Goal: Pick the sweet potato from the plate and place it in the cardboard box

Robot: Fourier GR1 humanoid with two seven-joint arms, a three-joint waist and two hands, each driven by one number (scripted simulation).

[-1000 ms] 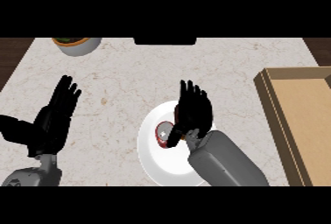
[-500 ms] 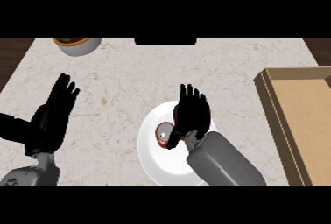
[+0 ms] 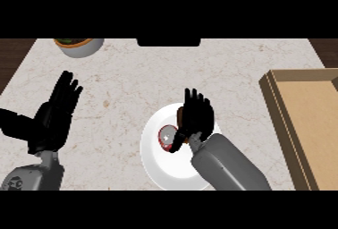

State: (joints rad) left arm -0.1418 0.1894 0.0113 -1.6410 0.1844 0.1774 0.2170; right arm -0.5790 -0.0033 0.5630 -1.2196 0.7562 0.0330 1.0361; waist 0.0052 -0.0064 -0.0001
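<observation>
Since a second ago my right hand (image 3: 196,117) has barely eased lower over the plate (image 3: 158,167). Left hand (image 3: 56,116) rests open near the bench's left edge; right fingers straight, sweet potato (image 3: 179,114) directly beneath, box (image 3: 310,129) along the right edge.

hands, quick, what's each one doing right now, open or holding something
Left hand: open, fingers straight, resting over the counter at the view's left, holding nothing.
Right hand: open, fingers straight, over the sweet potato on the plate, not curled round it.
</observation>
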